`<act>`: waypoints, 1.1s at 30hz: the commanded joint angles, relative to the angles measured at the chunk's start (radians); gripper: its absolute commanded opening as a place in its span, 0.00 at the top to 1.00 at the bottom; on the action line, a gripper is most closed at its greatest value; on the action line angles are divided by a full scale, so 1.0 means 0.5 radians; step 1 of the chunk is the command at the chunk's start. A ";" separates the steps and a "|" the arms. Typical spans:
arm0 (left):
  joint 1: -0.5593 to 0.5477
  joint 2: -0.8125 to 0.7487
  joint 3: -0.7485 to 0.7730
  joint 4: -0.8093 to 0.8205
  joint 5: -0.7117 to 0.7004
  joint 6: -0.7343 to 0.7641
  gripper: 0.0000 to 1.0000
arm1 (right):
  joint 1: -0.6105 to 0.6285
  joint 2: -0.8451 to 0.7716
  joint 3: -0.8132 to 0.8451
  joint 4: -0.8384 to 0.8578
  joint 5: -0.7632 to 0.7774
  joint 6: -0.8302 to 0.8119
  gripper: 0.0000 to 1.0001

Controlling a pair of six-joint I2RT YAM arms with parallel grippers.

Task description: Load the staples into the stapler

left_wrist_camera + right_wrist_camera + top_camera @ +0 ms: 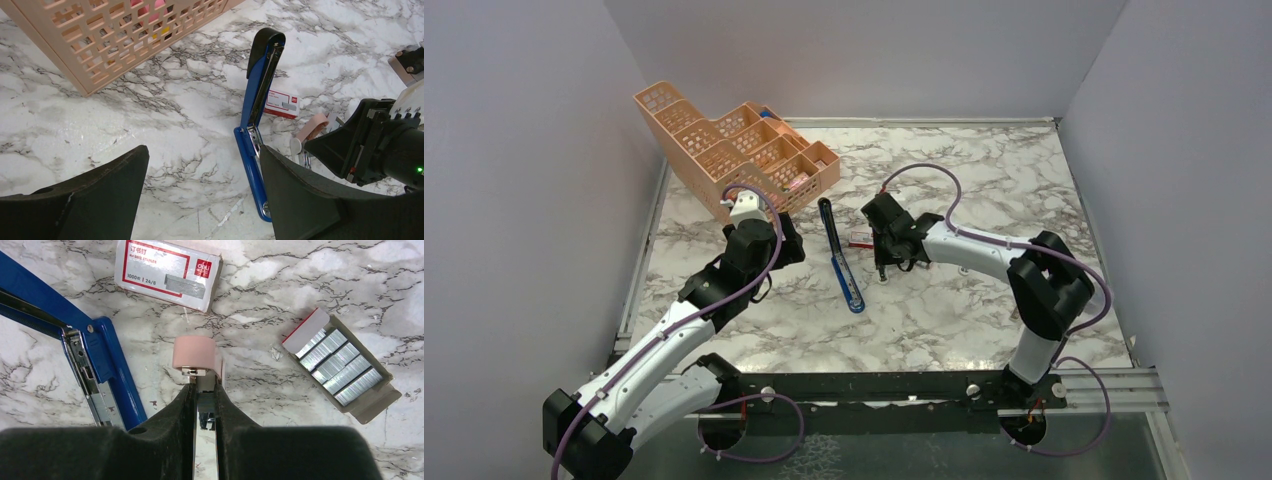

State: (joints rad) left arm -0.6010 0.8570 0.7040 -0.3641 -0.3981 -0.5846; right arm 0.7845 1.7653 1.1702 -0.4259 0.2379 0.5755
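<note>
The stapler (840, 256) lies hinged open on the marble with nothing bracing it, since my left gripper (200, 157) hangs spread wide near it and holds nothing. Any push into its channel (91, 382) could skate it away. My right gripper (205, 387) is pinched narrow on a thin silvery strip (205, 407), with the staples (340, 365) in their open tray just right of it; that sliver could twist, snap or snag the pink block (194, 351) ahead.

Items on the marble bench (984, 170):
- one slim blue stapler (842, 260) with black cap
- one red-and-white cardboard box (167, 272)
- one open cardboard tray (370, 407) of silvery ribbed staples (340, 362), strip count unclear
- one small pink block (194, 351)
- one peach plastic mesh organiser (724, 150)
</note>
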 commanded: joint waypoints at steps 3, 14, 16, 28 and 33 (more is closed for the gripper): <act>0.015 -0.026 -0.020 0.004 -0.055 -0.006 0.17 | 0.013 0.055 -0.006 0.024 -0.042 0.000 0.80; 0.015 -0.031 -0.024 0.004 -0.055 -0.007 0.17 | 0.014 0.083 -0.004 -0.001 -0.037 -0.001 0.80; 0.015 -0.030 -0.024 0.004 -0.054 -0.009 0.17 | 0.014 0.076 -0.008 -0.007 -0.032 -0.001 0.80; 0.015 -0.028 -0.029 0.004 -0.048 -0.014 0.17 | 0.014 0.017 -0.124 0.033 -0.052 -0.008 0.80; 0.015 -0.019 -0.028 0.004 -0.044 -0.020 0.17 | 0.014 -0.034 -0.171 0.048 -0.063 -0.017 0.80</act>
State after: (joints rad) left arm -0.6010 0.8566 0.7021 -0.3641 -0.4015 -0.5861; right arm 0.7845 1.7649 1.1271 -0.3851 0.2226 0.5751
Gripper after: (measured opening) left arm 0.825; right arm 0.202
